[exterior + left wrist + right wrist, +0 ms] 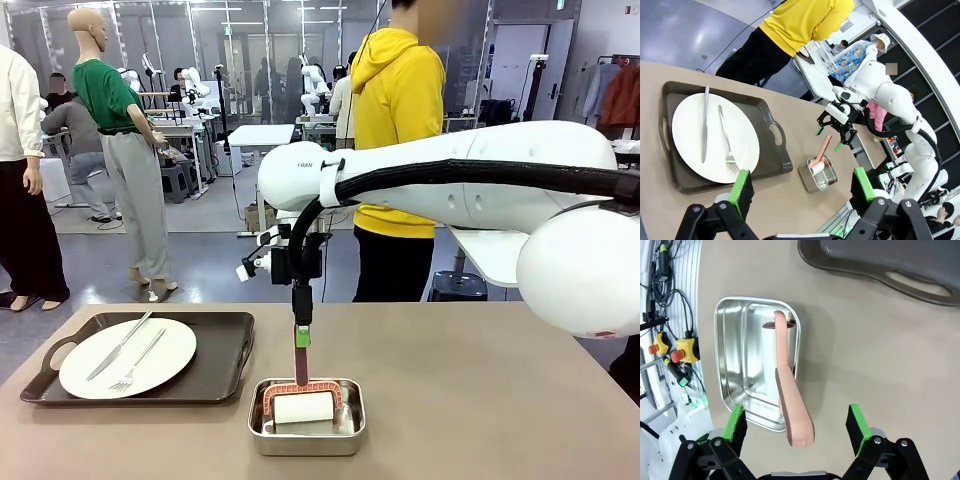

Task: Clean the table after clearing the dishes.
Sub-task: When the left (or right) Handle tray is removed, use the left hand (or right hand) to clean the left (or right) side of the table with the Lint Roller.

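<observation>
**Front view.** Low in the frame's centre, a rectangular steel pan (pixel 305 445) sat on the large matte grey-brown table (pixel 480 400). It held a cleaning roller with a white roll and a pink handle (pixel 301 362) that rose out of it. The right gripper (pixel 302 333) hung at the handle's top. Seen edge-on, its opening could not be judged. At lower left, a round white plate (pixel 175 352) carrying a steel knife (pixel 120 345) and fork (pixel 140 358) lay on a dark brown rectangular tray (pixel 225 345), not yet cleared.

**Left wrist view.** Along the bottom edge, the left gripper (pixel 801 175) was spread wide and held nothing. The tray lay at left and the pan at centre.

**Right wrist view.** At the frame's centre, the handle leaned over the pan's rim. Its free end lay between the green pads (pixel 735 422), touching neither. The right gripper was fully open and gripped nothing.

**Hazards (judged).**
- The handle's end sat nearer one pad, so an uncentred closure could push the handle aside before clamping.
- The light pan might slide, or lift with the roller if the roll caught its rim.
- Wiping with the tray on the table risked striking it and shaking the loose cutlery.
</observation>
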Available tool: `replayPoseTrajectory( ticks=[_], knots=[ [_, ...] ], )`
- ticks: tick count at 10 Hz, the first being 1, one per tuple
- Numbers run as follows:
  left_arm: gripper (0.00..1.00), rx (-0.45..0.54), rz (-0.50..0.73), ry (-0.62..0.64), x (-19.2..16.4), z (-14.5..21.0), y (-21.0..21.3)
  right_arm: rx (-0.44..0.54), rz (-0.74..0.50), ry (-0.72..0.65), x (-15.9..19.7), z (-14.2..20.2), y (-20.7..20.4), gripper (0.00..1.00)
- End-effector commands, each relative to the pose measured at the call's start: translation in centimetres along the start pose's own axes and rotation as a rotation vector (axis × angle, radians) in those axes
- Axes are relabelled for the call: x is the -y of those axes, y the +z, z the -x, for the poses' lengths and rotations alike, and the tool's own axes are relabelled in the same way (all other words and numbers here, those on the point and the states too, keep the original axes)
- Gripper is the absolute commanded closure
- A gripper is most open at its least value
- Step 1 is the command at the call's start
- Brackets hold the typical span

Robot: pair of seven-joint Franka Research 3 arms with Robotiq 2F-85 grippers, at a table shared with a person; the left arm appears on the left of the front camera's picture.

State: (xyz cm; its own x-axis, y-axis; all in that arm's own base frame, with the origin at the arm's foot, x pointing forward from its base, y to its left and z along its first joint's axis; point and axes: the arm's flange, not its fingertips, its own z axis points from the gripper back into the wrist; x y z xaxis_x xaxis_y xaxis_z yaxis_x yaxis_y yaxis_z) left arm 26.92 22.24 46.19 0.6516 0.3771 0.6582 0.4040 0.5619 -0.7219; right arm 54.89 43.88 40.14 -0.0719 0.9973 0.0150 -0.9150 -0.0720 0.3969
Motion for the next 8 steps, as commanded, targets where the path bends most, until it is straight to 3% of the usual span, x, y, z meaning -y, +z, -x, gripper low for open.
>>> replayPoseTrajectory(
  ticks=[1,7,8],
  knots=[
    [0.00,0.005,0.008,-0.007,0.0,-0.3,0.2,-0.051,-0.013,-0.030,0.7,-1.5,0.9,0.00],
    [0.00,0.005,0.008,-0.007,0.0,-0.3,0.2,-0.090,-0.048,-0.058,-0.1,-2.3,-0.9,0.00],
    [0.00,0.005,0.008,-0.007,0.0,-0.3,0.2,-0.095,-0.050,-0.065,-0.1,-2.2,-1.3,0.14]
  ],
)
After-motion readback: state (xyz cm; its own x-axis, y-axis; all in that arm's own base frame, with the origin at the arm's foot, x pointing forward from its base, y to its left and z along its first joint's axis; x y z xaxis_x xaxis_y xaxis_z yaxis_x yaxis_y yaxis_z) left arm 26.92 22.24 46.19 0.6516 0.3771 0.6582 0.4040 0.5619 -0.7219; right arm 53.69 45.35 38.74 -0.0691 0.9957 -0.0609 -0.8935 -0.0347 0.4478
